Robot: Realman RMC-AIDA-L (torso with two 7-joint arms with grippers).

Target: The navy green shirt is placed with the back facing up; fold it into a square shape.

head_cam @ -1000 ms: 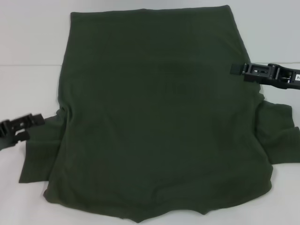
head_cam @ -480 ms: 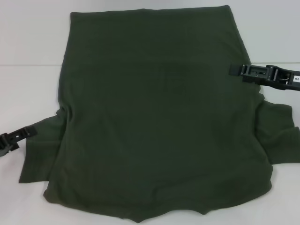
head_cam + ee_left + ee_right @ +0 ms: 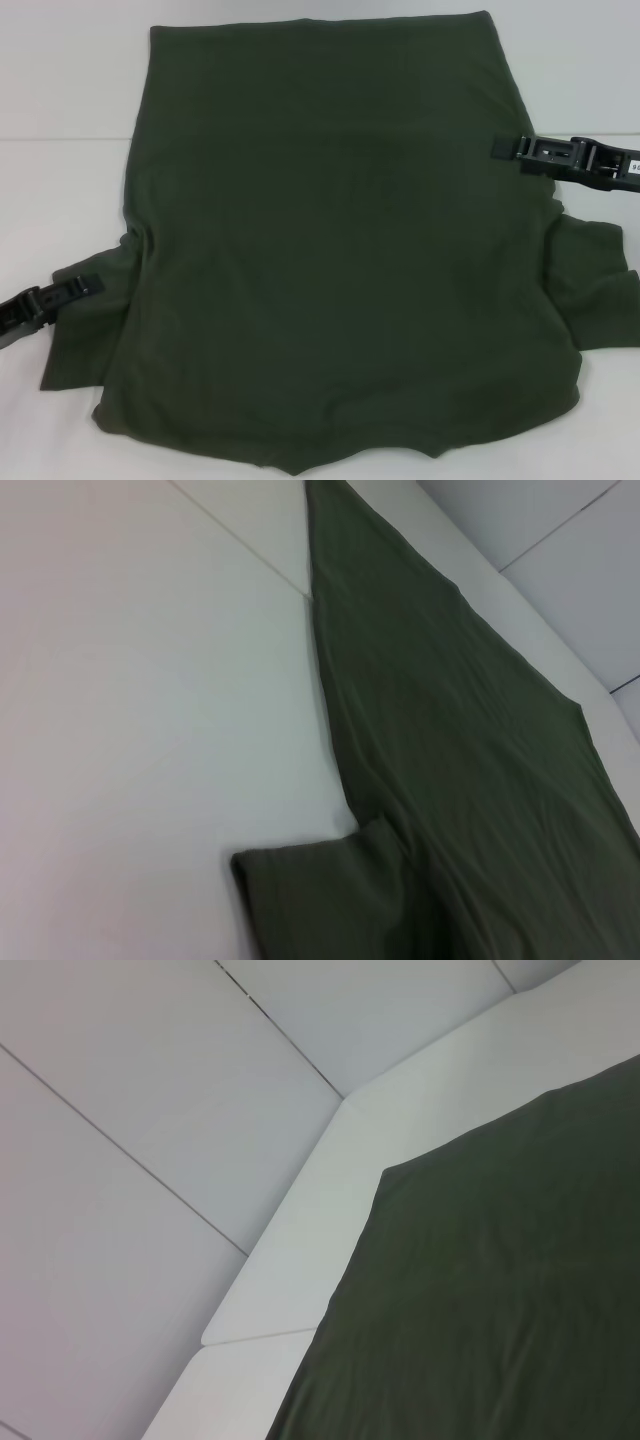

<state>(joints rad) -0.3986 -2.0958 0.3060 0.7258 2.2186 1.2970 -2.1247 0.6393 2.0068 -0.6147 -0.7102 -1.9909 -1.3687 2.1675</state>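
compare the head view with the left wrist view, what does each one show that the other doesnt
Only the head view shows both black claws: the left claw at the shirt's left sleeve, the right claw over the right edge. It also shows the right sleeve and the whole spread body. Unlike the head view, the left wrist view shows the grey panelled wall beyond the table edge. Both share the large dark olive-green cotton shirt, plain side up, its left sleeve, and the white table.
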